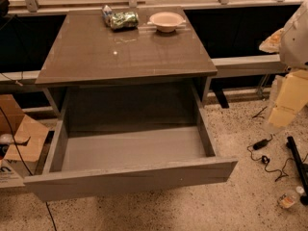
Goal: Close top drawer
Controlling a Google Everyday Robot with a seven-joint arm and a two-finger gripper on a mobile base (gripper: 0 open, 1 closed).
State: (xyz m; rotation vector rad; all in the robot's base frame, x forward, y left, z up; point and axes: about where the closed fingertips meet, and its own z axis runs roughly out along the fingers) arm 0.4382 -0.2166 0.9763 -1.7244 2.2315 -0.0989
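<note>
The top drawer [130, 178] is a wide grey drawer with a plain flat front. It is pulled far out from under the cabinet's glossy brown top [96, 57] and its inside is empty. My arm comes in at the right edge of the camera view. Its gripper [283, 113] hangs to the right of the drawer, about level with the drawer's right side wall and apart from it. It touches nothing. The cabinet's lower drawer fronts are hidden beneath the open drawer.
On the far end of the top lie a green crumpled packet [122, 19] and a pale bowl [166, 20]. A cardboard box [21, 136] sits on the floor at the left. Cables [263, 150], a black pole [298, 162] and a small bottle [288, 199] lie at the right.
</note>
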